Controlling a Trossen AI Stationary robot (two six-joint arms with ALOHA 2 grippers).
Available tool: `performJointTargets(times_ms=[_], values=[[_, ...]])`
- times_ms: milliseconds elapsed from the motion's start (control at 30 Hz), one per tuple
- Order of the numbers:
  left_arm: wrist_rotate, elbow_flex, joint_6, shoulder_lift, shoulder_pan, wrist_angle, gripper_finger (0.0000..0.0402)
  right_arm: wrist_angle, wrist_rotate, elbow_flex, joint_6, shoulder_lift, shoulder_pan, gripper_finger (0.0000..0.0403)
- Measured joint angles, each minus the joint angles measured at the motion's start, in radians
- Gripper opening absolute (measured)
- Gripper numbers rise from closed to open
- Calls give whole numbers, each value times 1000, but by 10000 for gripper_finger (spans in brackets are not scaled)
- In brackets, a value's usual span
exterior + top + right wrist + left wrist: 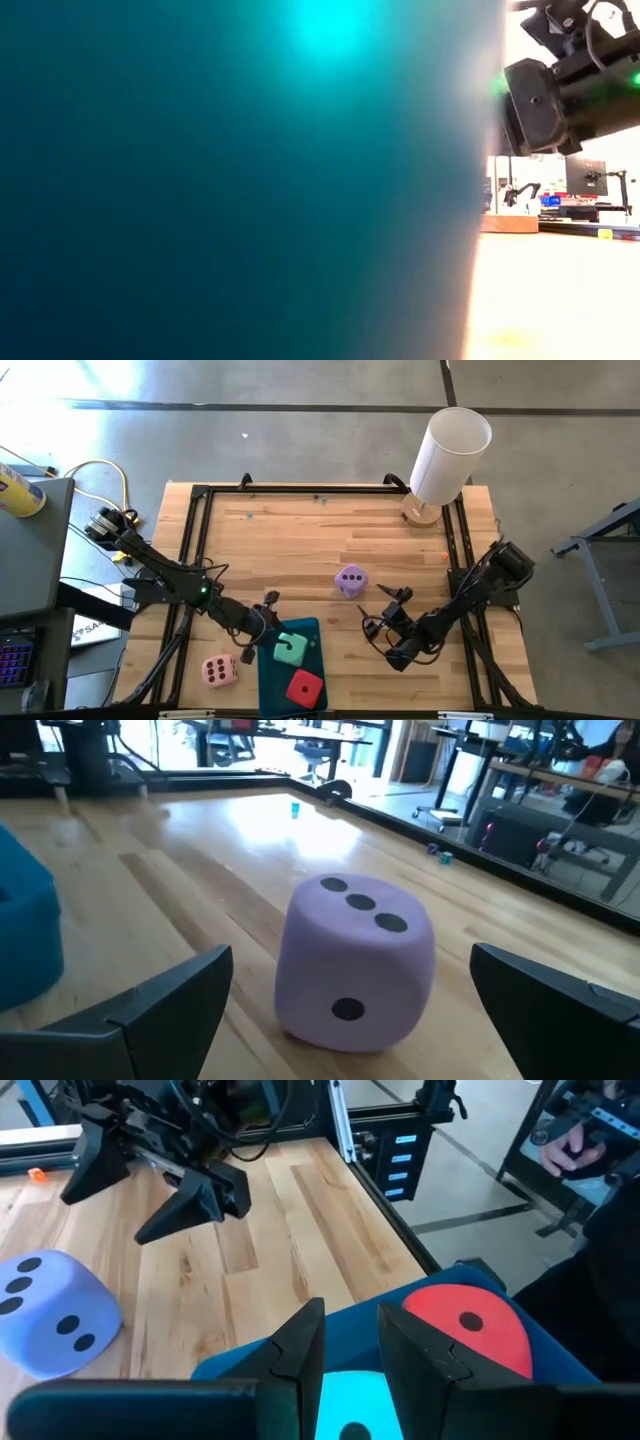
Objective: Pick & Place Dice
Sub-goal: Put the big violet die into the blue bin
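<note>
- Nearest the desk's (330,540) front edge, the red die (304,688) lies on the teal tray (270,675), with the pale pink die (220,671) on bare wood beside the tray.
- Just behind the red one, the mint green die (290,650) sits on the same tray, and the left pincer (262,638) hovers narrowly open above it.
- Right of the tray, the right pincer (385,618) spreads wide, holding nothing, pointed at the lilac purple die (350,581).
- Farther back, that die rests mid-desk, three pips up.
- At the far right corner stands a white cylinder (450,455).
</note>
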State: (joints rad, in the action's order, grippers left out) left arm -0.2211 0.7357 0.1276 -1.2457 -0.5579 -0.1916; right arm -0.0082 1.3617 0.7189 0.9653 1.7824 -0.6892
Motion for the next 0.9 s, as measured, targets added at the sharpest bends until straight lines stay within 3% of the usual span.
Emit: performJointTargets(times_ms=[433,733,900], values=[[-3,0,14,0,0,-10,91,50,-13,0,2,43,59,400],[-145,0,44,0,0,-27,91,53,-33,0,0,43,86,400],[-156,0,34,0,0,-27,98,91,-33,0,-28,43,101,400]])
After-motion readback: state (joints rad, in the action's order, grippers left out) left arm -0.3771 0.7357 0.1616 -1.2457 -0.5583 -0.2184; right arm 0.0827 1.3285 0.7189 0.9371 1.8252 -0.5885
